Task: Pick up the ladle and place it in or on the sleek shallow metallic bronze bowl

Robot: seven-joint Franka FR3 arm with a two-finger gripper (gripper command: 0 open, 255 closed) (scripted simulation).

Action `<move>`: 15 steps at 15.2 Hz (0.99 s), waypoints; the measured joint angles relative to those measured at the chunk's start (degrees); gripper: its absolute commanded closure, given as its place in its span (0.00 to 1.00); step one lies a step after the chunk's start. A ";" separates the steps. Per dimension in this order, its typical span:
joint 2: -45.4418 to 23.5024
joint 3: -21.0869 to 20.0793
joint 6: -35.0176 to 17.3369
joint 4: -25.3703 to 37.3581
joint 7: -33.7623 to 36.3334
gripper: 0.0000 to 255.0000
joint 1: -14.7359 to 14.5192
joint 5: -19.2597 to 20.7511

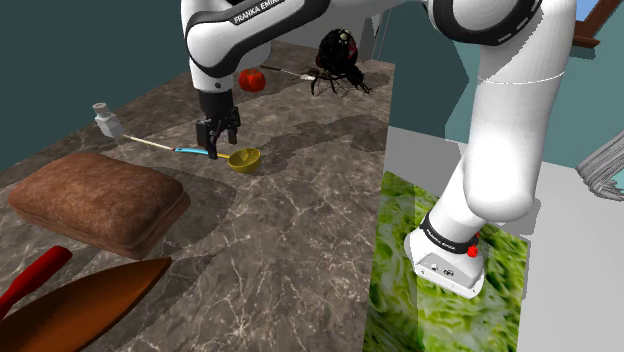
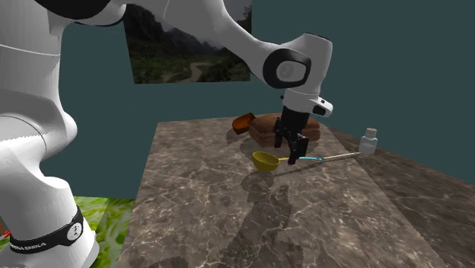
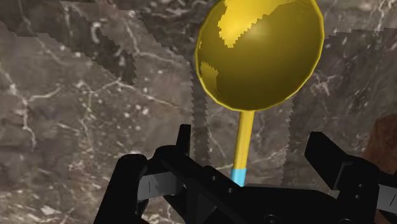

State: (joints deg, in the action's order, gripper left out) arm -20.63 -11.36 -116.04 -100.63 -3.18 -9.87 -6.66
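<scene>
Shoulder view, claw: the black gripper (image 1: 217,138) hung low over the marble countertop (image 1: 300,230), pointing down at the blue stretch of the ladle (image 1: 243,158) handle.
Claw state: spread; in the wrist view the gripper (image 3: 249,135) straddled the thin handle, and the fingers (image 3: 327,159) stood clear of it on both sides.
Ladle position: it lay on the countertop, its yellow cup just beside the gripper at 4 o'clock and its pale handle running off toward 9 o'clock.
Bronze bowl: the bronze bowl (image 1: 90,300) sat at 7 o'clock from the gripper, well apart from the ladle.
Between them: a brown loaf-like block (image 1: 95,200) lay between ladle and bowl.
Shaker: a white shaker (image 1: 105,120) stood near the handle's far end, at about 9 o'clock from the gripper.
Far side: a red round fruit (image 1: 251,80) sat at 1 o'clock and a black spider-like figure (image 1: 338,60) at 2 o'clock.
Second exterior view: the gripper (image 2: 291,146) was over the handle, with the yellow cup at 8 o'clock and the block and bowl behind at about 10 o'clock.
</scene>
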 measured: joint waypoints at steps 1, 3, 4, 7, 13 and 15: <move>-0.36 -0.02 -0.58 -0.22 0.01 0.00 -0.08 0.02; -1.03 -0.05 -2.07 -1.04 0.02 0.00 -0.25 0.04; -1.34 -0.04 -2.70 -1.36 -0.06 0.00 -0.26 0.06; -1.79 -0.07 -3.68 -1.87 0.03 0.00 -0.42 0.10; -1.83 -0.07 -3.81 -1.94 0.03 1.00 -0.43 0.10; -1.76 0.02 -3.81 -1.89 0.04 1.00 -0.36 0.14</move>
State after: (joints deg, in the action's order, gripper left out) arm -22.39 -11.35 -119.85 -102.52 -3.15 -10.23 -6.52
